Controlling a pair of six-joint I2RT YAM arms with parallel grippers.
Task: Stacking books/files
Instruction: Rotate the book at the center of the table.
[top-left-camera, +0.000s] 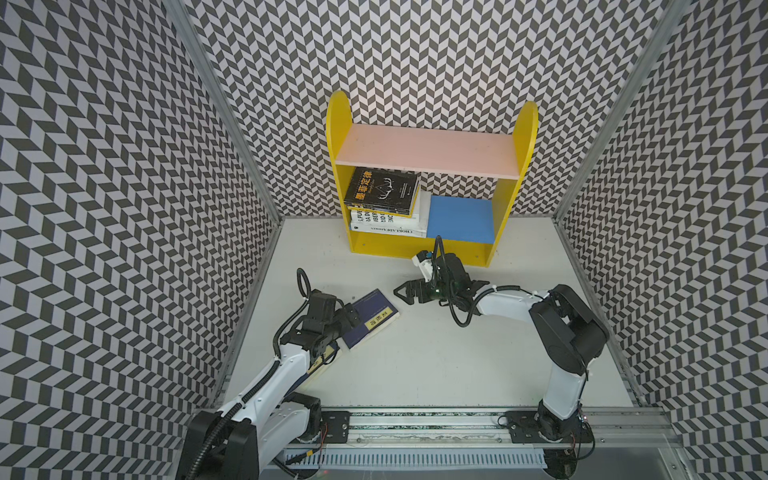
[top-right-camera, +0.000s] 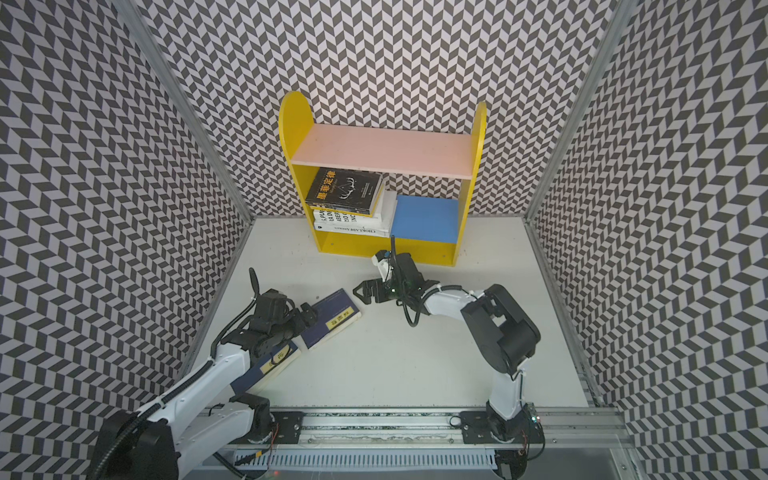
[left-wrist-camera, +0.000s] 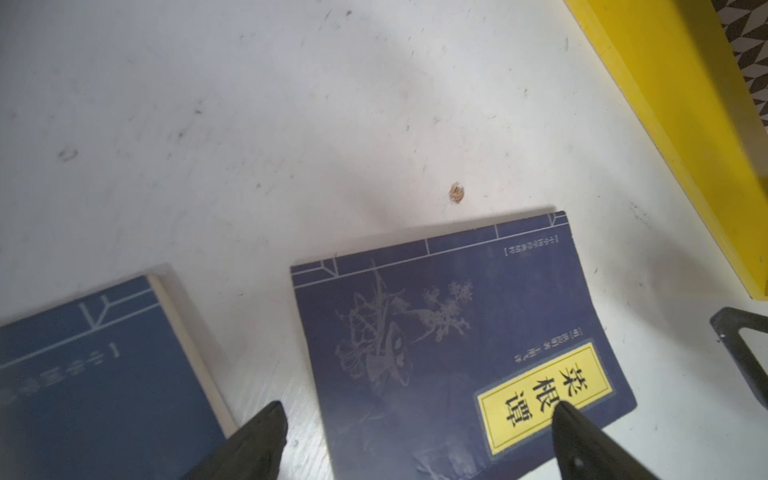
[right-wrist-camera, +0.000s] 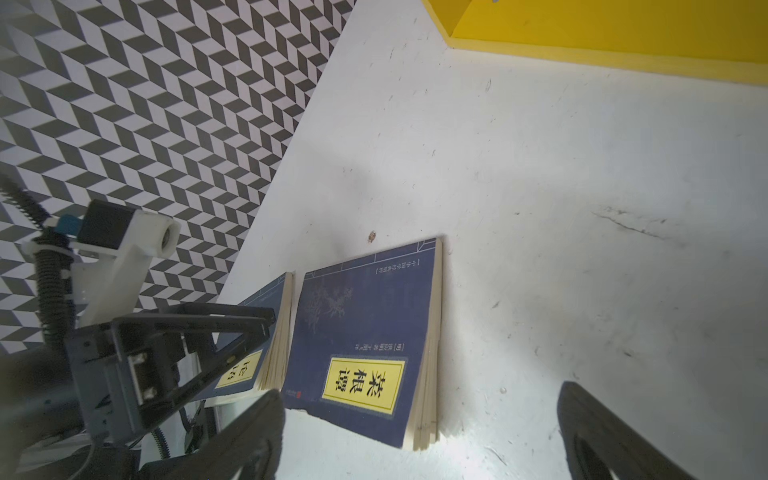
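Note:
A navy book with a yellow title label (top-left-camera: 370, 318) (top-right-camera: 334, 318) lies flat on the white table. My left gripper (top-left-camera: 351, 313) (left-wrist-camera: 417, 409) hovers open over its near end: one fingertip (left-wrist-camera: 565, 415) is above the label, the other above the bare strip beside the book. A second navy book (top-right-camera: 270, 365) (left-wrist-camera: 95, 374) lies partly under my left arm. On the lower shelf a black book (top-left-camera: 382, 189) tops a stack of white books (top-left-camera: 386, 226). My right gripper (top-left-camera: 401, 293) (right-wrist-camera: 424, 395) is open and empty, to the right of the first navy book (right-wrist-camera: 365, 345).
The yellow bookshelf (top-left-camera: 337, 137) stands at the back of the table with a pink top board (top-left-camera: 428, 153). A blue block (top-left-camera: 461, 218) fills the right half of its lower level. Patterned walls enclose the table on three sides.

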